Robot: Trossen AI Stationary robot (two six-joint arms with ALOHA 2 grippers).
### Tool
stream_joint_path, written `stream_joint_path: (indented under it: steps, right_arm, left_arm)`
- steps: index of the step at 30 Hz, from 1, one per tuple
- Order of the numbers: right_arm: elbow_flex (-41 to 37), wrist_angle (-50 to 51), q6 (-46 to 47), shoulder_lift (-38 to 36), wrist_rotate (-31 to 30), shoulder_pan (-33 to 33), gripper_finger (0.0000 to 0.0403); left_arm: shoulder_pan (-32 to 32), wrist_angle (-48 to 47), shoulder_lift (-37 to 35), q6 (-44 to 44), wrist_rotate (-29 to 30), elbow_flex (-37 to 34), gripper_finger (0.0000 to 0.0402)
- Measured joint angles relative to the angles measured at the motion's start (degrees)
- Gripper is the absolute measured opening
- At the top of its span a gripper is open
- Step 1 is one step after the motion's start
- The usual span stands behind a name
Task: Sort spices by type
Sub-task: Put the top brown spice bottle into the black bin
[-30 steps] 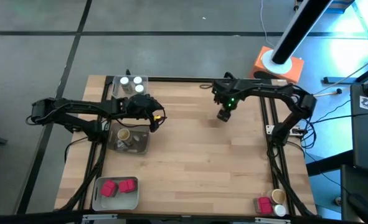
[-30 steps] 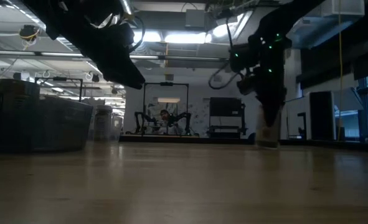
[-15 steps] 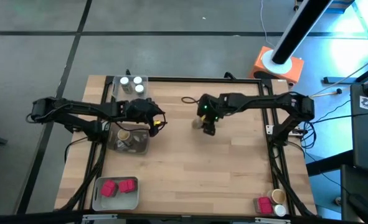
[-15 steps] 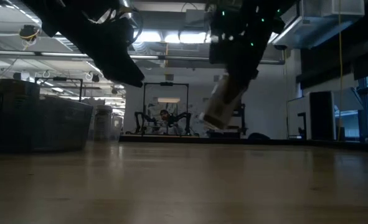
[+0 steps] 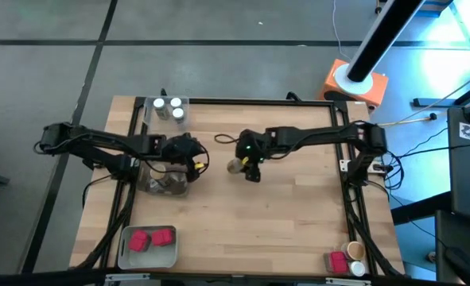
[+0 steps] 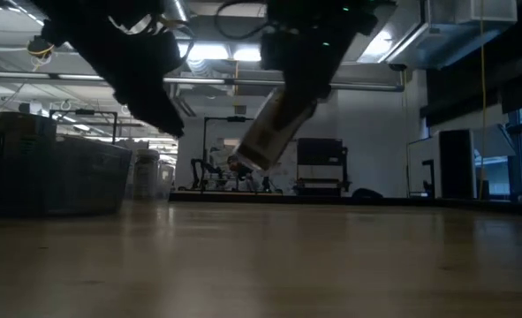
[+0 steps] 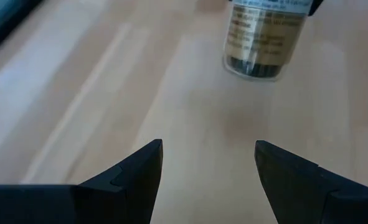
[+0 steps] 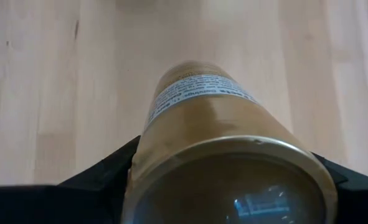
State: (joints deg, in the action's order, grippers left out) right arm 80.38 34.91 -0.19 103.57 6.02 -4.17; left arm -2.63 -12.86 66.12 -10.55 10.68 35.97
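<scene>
A round spice jar (image 6: 268,134) with a printed label hangs tilted above the middle of the table, and my right gripper (image 5: 247,167) is shut on it. The left wrist view shows the same jar (image 7: 263,37) ahead of my left gripper (image 7: 208,168). That gripper stands open with nothing between its fingers, above the right rim of a clear tray (image 5: 167,181) that holds tan-lidded jars. My left gripper (image 5: 195,159) is a short way to the left of the held jar (image 5: 235,165). My right gripper pinches the jar's round side near its upper end (image 8: 171,155), one finger on each side. The fingers (image 8: 103,171) slant down from the table's right. The jar is lifted clear of the table and tilted, its lower end (image 6: 239,162) toward the table's left.
A tray (image 5: 168,108) with white-lidded jars stands at the far left. A tray (image 5: 149,242) with red boxes stands at the near left. A red box, a tan-lidded jar and a white-lidded jar (image 5: 347,259) stand at the near right corner. Bare wood lies between.
My right gripper has carried the jar from the far right toward the table's left. The jar stood upright low by the table. It is now lifted clear and tipped, its lower end leading. My left gripper has swung slightly toward the near edge and stays open.
</scene>
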Motion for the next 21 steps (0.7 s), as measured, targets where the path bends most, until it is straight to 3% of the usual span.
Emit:
stream_joint_path:
  steps: [10,21]
  right_arm:
    - [19.1,16.7,2.3,12.9,-1.5,2.4,0.0280]
    - [21.2,20.1,5.1,18.2,-2.0,2.3,0.0280]
  left_arm:
    - [6.3,-5.6,0.0,-3.1,2.9,0.0,0.0237]
    - [11.7,-7.2,-0.1,-4.0,8.0,0.0,0.0237]
